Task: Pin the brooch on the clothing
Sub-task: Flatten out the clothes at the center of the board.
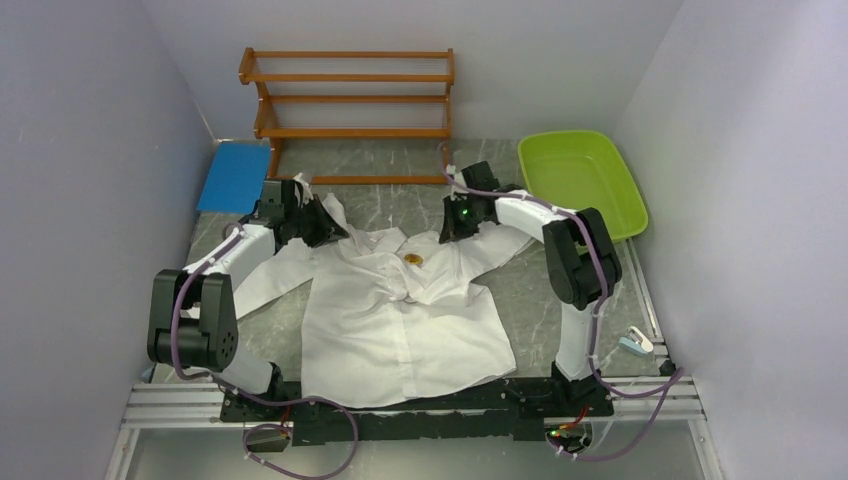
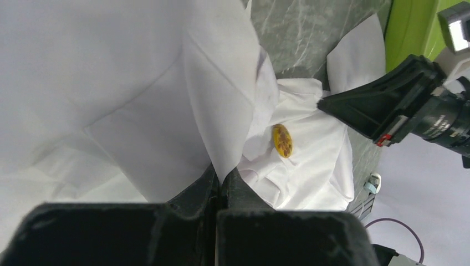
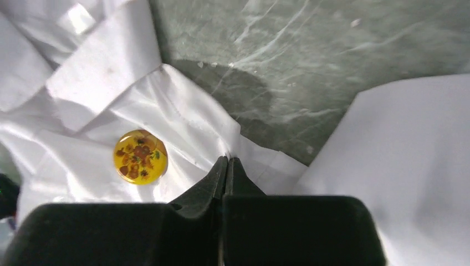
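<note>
White shirt (image 1: 400, 330) spread mid-frame, yellow brooch (image 1: 413, 260) lying near its collar
The left gripper (image 2: 221, 178) is clamped on a raised fold at the shirt's upper left; the right gripper (image 3: 228, 166) pinches a fabric edge just upper right of the brooch, above the grey surface (image 1: 530, 300)

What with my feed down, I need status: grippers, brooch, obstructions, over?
Left gripper shut on shirt fold. Right gripper shut on shirt near brooch. Brooch on shirt front, pin unconfirmed. Nothing blocking.

Left tool (image 2: 221, 175) clamped tight, right tool (image 3: 227, 162) clamped tight
</note>
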Robot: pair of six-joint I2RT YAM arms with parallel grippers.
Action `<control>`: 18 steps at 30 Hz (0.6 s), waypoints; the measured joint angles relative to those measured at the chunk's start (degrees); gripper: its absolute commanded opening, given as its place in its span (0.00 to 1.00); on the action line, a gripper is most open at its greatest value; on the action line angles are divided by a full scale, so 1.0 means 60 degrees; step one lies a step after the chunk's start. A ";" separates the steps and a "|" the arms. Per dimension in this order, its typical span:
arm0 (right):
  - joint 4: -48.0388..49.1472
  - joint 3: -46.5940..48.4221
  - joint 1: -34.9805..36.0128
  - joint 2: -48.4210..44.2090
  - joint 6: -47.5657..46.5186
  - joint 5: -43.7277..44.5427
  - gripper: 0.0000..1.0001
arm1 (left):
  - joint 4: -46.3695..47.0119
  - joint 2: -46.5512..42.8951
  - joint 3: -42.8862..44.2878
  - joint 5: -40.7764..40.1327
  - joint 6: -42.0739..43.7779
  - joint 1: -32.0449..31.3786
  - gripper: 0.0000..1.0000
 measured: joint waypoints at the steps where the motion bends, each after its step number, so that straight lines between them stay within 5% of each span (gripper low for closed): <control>1: 0.0058 -0.0004 -0.0164 -0.0080 0.0058 -0.0171 0.00 | 0.0004 0.0055 0.0120 0.0004 0.0018 0.0000 0.03; 12: 0.2514 -0.0346 -0.1643 -0.2517 0.0714 -0.0838 0.00 | 0.0310 0.1133 0.1858 0.0080 0.0102 0.0160 0.03; 18: 0.3938 -0.0146 -0.1858 -0.1840 0.1326 -0.1107 0.00 | 0.0922 0.2339 0.3104 0.0120 0.0025 0.0262 0.03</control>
